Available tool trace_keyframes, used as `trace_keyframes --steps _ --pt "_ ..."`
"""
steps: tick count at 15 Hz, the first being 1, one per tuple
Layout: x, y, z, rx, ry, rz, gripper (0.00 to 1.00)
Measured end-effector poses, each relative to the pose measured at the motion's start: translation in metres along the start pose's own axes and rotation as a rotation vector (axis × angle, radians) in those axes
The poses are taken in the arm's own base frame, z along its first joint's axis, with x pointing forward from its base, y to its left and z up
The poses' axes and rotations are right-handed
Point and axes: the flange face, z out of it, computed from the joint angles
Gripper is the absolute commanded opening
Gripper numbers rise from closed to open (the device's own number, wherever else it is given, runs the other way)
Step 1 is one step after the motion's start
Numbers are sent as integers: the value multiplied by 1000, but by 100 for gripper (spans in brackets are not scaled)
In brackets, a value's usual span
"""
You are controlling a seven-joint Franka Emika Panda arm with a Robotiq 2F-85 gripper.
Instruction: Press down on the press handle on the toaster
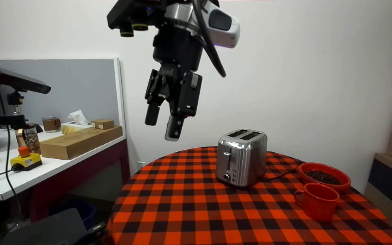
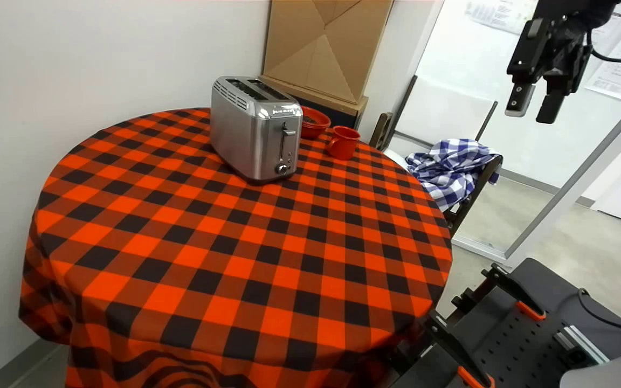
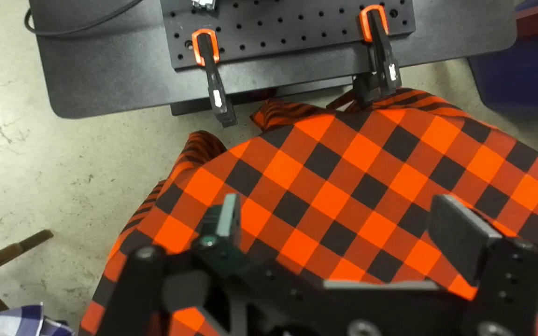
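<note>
The shiny silver toaster (image 1: 257, 160) stands upright on a round table, and it also shows in an exterior view (image 2: 235, 129). Its press handle (image 1: 227, 154) is near the top of the vertical slot on the toaster's end face; the handle also shows in an exterior view (image 2: 289, 132). The two top slots look dark. My gripper (image 1: 162, 126) hangs high, well apart from the toaster, with its fingers pointing down. It shows in an exterior view (image 2: 535, 106) too. In the wrist view the gripper (image 3: 336, 219) is wide open with nothing between the fingers, and the toaster is out of view.
A red and black checked cloth (image 1: 182, 204) covers the table. A red bowl (image 1: 344, 178) with dark contents and a red mug (image 1: 320, 204) stand beside the toaster. A cord runs from the toaster toward the bowl. Black clamps (image 3: 215, 88) sit on the robot's base plate by the table edge.
</note>
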Motion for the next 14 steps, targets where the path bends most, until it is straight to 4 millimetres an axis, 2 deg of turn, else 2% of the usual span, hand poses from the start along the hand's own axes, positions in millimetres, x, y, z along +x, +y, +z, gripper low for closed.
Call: trace_keyframes --steps 3,7,8,9,14 --pt "25 -11 -21 -13 93 14 100" --pt "75 -45 -44 -51 237 -10 100" --pt "87 -54 -47 -63 269 -25 93" --pt "98 -63 -49 -75 298 -40 74" --pt "148 -96 -37 -149 381 -86 37"
